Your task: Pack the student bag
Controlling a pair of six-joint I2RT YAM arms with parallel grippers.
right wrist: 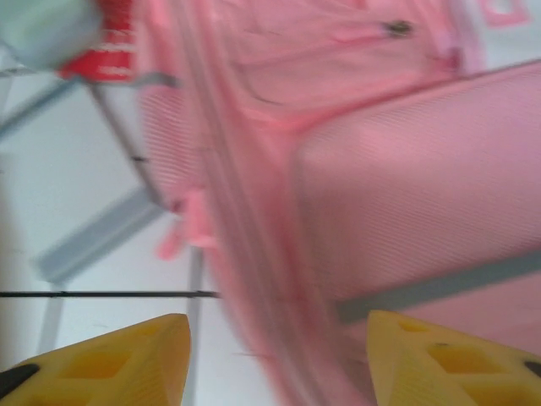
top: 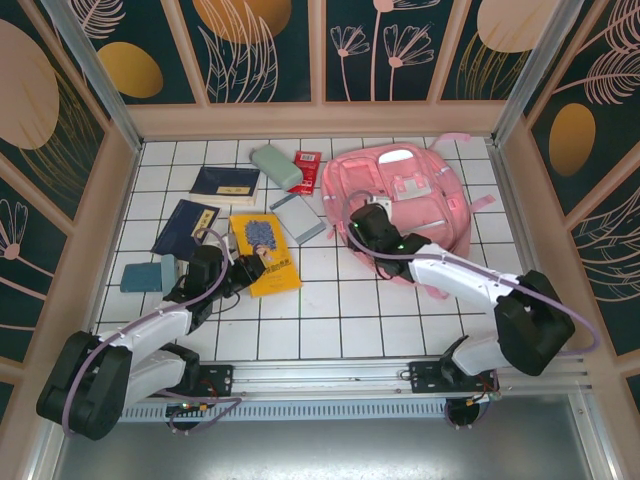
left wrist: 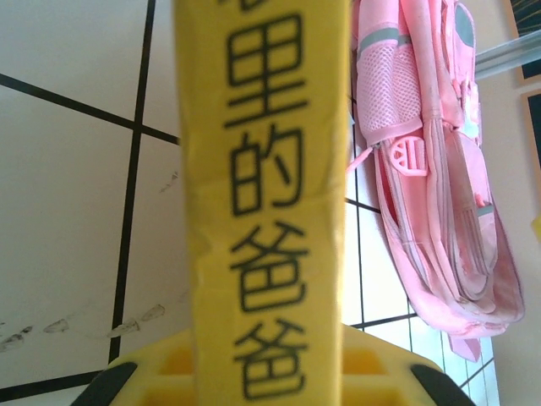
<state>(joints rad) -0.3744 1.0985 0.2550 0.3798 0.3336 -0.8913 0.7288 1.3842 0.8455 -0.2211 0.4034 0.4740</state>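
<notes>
The student bag (top: 405, 195) is a big pink backpack lying flat at the back right of the tiled table. My right gripper (top: 362, 225) hovers over its left edge. In the right wrist view the yellow fingers (right wrist: 127, 359) stand wide apart, open, with the bag's pink side seam (right wrist: 254, 254) passing between them, blurred. My left gripper (top: 248, 268) is shut on a yellow book (top: 265, 255) left of centre. The book's spine (left wrist: 266, 169), printed with black characters, runs straight up from between the left gripper's (left wrist: 267, 372) jaws. The bag (left wrist: 439, 169) lies to its right.
Behind the yellow book lie two navy books (top: 225, 183) (top: 185, 228), a mint green pencil case (top: 277, 167), a red packet (top: 307, 165) and a grey flat box (top: 298, 218). A teal block (top: 140, 277) sits at the left. Wooden walls enclose the table.
</notes>
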